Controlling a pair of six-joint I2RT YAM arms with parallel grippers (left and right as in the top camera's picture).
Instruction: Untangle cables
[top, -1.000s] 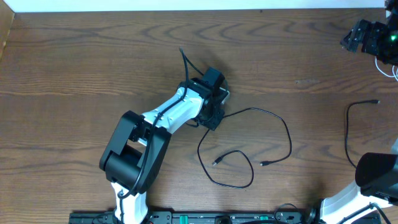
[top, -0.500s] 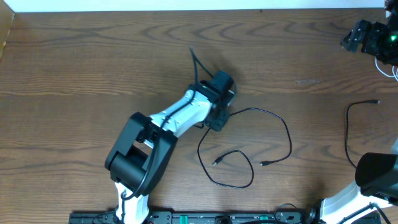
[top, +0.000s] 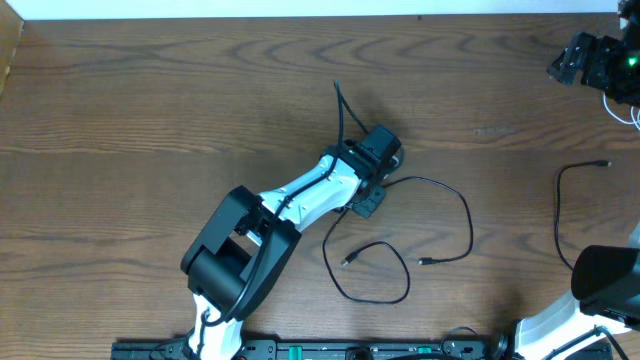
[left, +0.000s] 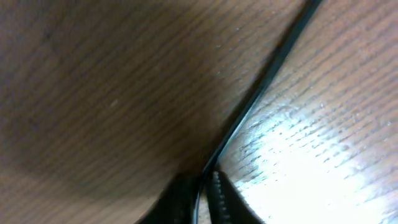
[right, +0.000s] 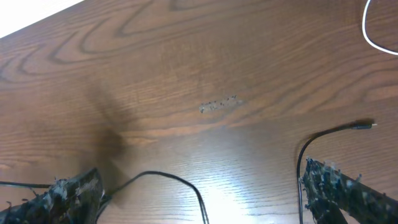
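Observation:
A long thin black cable (top: 468, 215) lies looped on the wooden table, with two small plug ends near the middle front. My left gripper (top: 378, 170) is shut on this cable. The left wrist view shows its jaws (left: 202, 193) pinching the cable (left: 267, 87) just above the wood. My left arm's own wire sticks up behind the gripper. A second black cable (top: 558, 215) lies at the right, also in the right wrist view (right: 303, 168). A white cable (top: 630, 112) shows at the far right edge (right: 373, 40). My right gripper (right: 199, 186) is open and empty, above the table.
My right gripper, with a green light (top: 598, 58), is at the back right corner. My right arm's base (top: 605, 280) is at the front right. The table's back edge (top: 300, 18) runs along the top.
My left arm has moved to the right and a little forward, carrying the black cable with it. The arm's own wire has shifted right. The other cables have not moved.

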